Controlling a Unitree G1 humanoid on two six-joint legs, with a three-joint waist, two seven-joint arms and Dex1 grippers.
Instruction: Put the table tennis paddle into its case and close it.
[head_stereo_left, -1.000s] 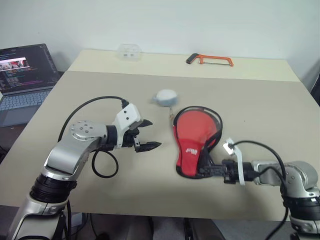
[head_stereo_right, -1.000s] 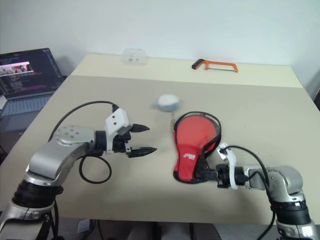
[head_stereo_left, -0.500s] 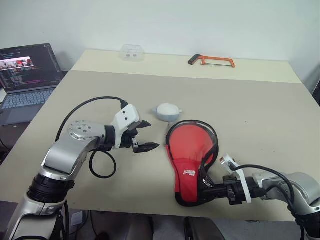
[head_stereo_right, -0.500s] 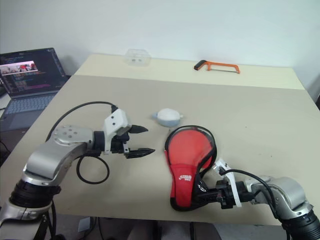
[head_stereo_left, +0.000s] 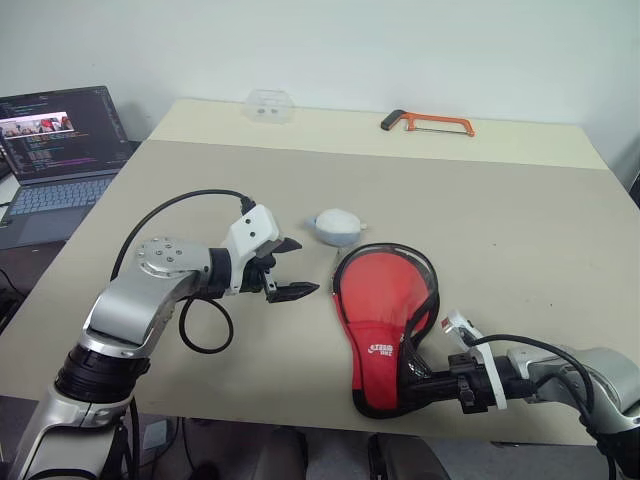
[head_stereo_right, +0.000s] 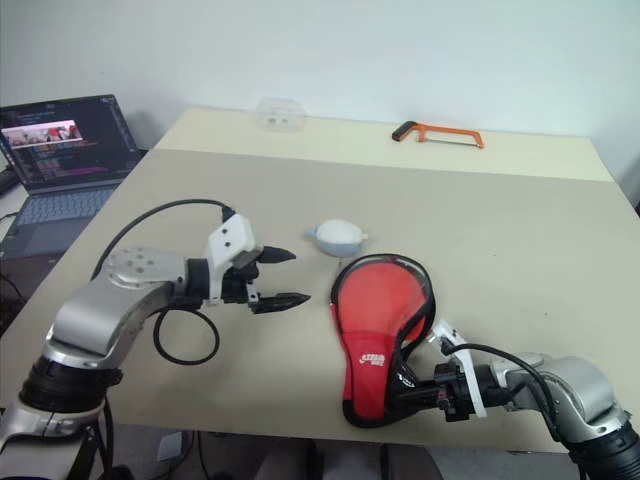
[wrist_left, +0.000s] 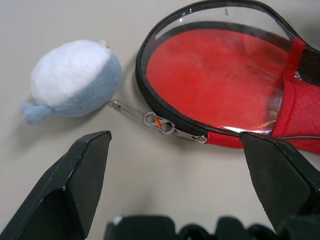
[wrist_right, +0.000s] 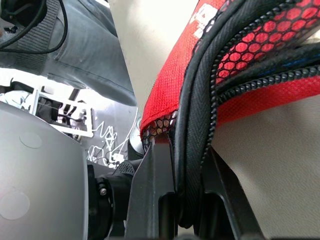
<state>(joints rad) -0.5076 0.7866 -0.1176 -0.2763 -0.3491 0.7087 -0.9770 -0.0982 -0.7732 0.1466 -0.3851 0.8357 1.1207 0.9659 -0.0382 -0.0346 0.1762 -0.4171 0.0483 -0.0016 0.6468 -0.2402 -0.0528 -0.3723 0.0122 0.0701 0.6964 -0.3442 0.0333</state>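
Now you are at the closing step: your right gripper (head_stereo_left: 425, 383) clamps the narrow end of the red paddle-shaped zip case (head_stereo_left: 385, 305), red-faced paddle inside. Left gripper (head_stereo_left: 292, 268), spread wide beside it, must catch the metal zip pull (wrist_left: 165, 126).

Red black-edged case (head_stereo_left: 384, 318) flat near table's front edge, not yet zipped
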